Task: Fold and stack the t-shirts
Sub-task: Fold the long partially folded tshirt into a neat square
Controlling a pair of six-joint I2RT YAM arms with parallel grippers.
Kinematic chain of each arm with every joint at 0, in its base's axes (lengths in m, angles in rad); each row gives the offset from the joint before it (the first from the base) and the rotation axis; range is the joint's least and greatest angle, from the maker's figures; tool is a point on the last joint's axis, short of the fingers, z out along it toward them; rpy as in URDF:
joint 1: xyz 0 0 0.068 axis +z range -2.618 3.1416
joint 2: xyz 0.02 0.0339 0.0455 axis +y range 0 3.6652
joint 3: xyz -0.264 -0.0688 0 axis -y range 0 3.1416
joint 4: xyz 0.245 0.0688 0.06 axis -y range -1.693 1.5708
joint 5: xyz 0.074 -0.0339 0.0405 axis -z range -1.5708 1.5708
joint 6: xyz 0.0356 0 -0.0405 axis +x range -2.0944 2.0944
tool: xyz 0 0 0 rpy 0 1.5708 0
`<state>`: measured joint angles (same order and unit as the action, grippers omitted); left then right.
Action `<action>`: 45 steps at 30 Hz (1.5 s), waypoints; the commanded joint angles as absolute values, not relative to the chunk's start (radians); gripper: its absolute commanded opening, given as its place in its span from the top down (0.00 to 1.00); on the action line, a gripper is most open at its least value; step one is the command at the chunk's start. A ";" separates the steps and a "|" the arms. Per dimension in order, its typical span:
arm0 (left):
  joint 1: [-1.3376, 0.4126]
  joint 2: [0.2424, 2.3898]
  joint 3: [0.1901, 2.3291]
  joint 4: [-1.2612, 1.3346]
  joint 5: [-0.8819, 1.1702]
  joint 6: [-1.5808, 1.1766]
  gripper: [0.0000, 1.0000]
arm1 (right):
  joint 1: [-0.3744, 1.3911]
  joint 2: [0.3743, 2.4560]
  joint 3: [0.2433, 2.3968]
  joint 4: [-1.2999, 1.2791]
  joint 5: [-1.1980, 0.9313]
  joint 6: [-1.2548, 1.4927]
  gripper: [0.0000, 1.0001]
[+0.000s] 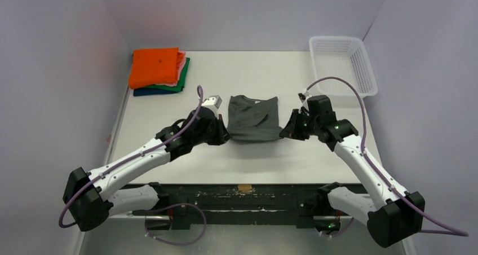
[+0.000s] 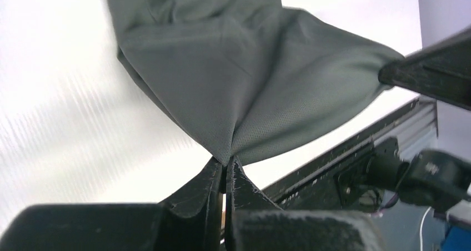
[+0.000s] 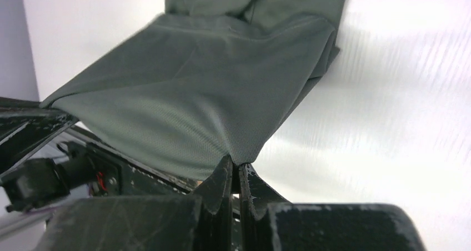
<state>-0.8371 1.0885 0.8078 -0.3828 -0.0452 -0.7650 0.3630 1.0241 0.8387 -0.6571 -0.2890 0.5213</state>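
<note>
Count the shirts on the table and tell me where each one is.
5. Grey shirt in the middle; orange, pink, green and blue stacked at far left. More may hide inside the stack.

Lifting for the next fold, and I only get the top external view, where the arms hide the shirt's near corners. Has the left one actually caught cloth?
Observer: Yes. The left wrist view shows the left fingers shut on a corner of the grey shirt.
Operator: And the right?
Observer: In the right wrist view, the right fingers are shut on the other near corner in the same way.
</note>
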 commanded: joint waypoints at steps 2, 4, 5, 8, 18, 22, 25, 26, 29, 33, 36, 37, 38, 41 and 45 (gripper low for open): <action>-0.669 1.187 0.920 -0.373 -0.054 -0.737 1.00 | 0.306 1.057 0.949 -0.548 -0.246 0.601 1.00; -0.626 1.217 0.954 -0.375 -0.038 -0.722 1.00 | 0.290 1.087 0.976 -0.508 -0.257 0.616 1.00; -0.614 1.230 0.975 -0.376 -0.042 -0.703 1.00 | 0.287 1.107 0.998 -0.495 -0.265 0.619 1.00; -0.582 1.271 1.039 -0.384 -0.044 -0.681 1.00 | 0.271 1.168 1.024 -0.453 -0.318 0.628 1.00; -0.483 1.484 1.221 -0.376 0.027 -0.638 1.00 | 0.149 1.392 1.082 -0.274 -0.408 0.662 1.00; -0.436 1.635 1.344 -0.401 0.055 -0.624 1.00 | 0.103 1.526 1.118 -0.178 -0.471 0.694 1.00; -0.405 1.757 1.437 -0.411 0.087 -0.620 1.00 | 0.078 1.639 1.178 -0.144 -0.505 0.694 1.00; -0.399 1.780 1.470 -0.414 0.098 -0.617 1.00 | 0.071 1.685 1.203 -0.127 -0.532 0.690 1.00; -0.394 1.893 1.573 -0.450 0.105 -0.619 1.00 | 0.049 1.808 1.273 -0.105 -0.585 0.672 1.00; -0.382 1.996 1.659 -0.461 0.073 -0.629 1.00 | 0.034 1.943 1.359 -0.070 -0.594 0.676 1.00; -0.366 2.080 1.750 -0.478 0.059 -0.626 1.00 | 0.028 2.022 1.411 -0.046 -0.579 0.698 1.00; -0.362 2.116 1.792 -0.498 0.072 -0.621 1.00 | 0.027 2.047 1.421 -0.032 -0.562 0.702 1.00; -0.358 2.147 1.831 -0.515 0.089 -0.617 0.99 | 0.026 2.065 1.434 -0.019 -0.542 0.703 1.00; -0.354 2.230 1.906 -0.544 0.133 -0.615 0.83 | 0.026 2.141 1.493 -0.012 -0.509 0.696 0.93; -0.347 2.270 1.974 -0.573 0.172 -0.611 0.48 | 0.029 2.200 1.601 -0.056 -0.505 0.670 0.49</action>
<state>-0.3668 2.2501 1.8896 -0.5194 0.1326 -0.6289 0.0418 2.1864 1.4868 -0.0704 -0.5465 0.7025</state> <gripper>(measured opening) 0.390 0.373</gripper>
